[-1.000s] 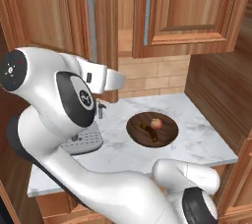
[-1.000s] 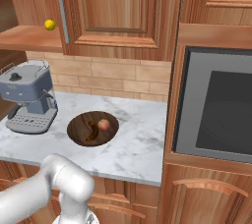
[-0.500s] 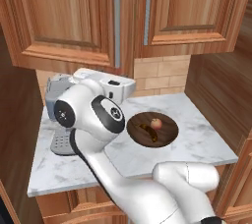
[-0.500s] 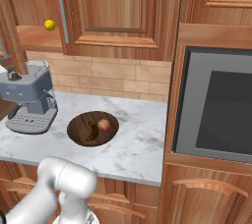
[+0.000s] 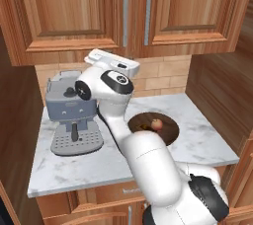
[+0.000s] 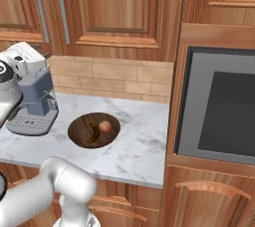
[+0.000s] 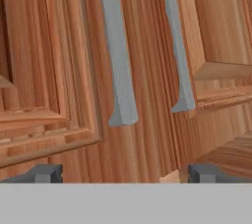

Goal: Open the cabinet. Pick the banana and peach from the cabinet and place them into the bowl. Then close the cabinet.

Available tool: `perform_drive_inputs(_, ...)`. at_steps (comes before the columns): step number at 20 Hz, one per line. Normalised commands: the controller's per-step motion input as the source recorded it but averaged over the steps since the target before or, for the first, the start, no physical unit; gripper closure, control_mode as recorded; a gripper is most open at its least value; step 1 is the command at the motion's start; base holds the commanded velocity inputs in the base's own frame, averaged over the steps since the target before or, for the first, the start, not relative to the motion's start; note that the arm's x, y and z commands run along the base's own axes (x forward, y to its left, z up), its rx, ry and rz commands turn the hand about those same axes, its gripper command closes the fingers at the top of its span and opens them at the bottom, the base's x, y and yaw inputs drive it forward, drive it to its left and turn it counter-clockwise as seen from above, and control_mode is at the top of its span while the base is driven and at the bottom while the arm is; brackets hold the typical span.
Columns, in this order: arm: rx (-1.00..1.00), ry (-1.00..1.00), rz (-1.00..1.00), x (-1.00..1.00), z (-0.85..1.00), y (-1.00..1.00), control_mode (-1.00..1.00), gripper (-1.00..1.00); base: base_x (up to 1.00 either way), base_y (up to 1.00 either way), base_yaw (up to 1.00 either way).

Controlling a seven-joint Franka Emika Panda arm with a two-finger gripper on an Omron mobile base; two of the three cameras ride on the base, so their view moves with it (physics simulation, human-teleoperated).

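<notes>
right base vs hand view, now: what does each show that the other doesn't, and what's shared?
Right base view alone: the bowl on the marble counter, holding the peach and a dark curved thing I can't identify, plus the coffee machine and the oven. Hand view alone: the gripper's open fingertips, low in the picture, facing the door seam. Shared: the cabinet, doors shut, and its two bar handles.

On the counter (image 6: 134,146) the bowl (image 6: 79,130) (holding the peach (image 6: 104,126) and banana (image 6: 93,135)) sits right of the coffee machine (image 6: 35,106), below the shut cabinet (image 5: 74,12), oven (image 6: 219,116) farther right.
</notes>
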Motion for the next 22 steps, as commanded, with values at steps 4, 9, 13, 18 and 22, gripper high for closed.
perform_drive_inputs(4,0.16,-0.11,-0.11,1.00,0.63,-1.00,-1.00,-1.00,0.00,0.00,0.00)
perform_drive_inputs(9,0.23,-0.11,-0.14,0.81,0.78,-1.00,-1.00,-1.00,0.00,0.00,0.00)
perform_drive_inputs(13,0.19,-0.13,-0.18,0.36,0.74,-1.00,-1.00,-1.00,0.00,0.00,0.00)
perform_drive_inputs(18,0.19,-0.07,-0.19,0.64,0.54,-1.00,-1.00,-1.00,0.00,0.00,0.00)
perform_drive_inputs(22,0.15,0.00,-0.14,1.00,-0.17,-0.92,-1.00,-1.00,0.00,0.00,0.00)
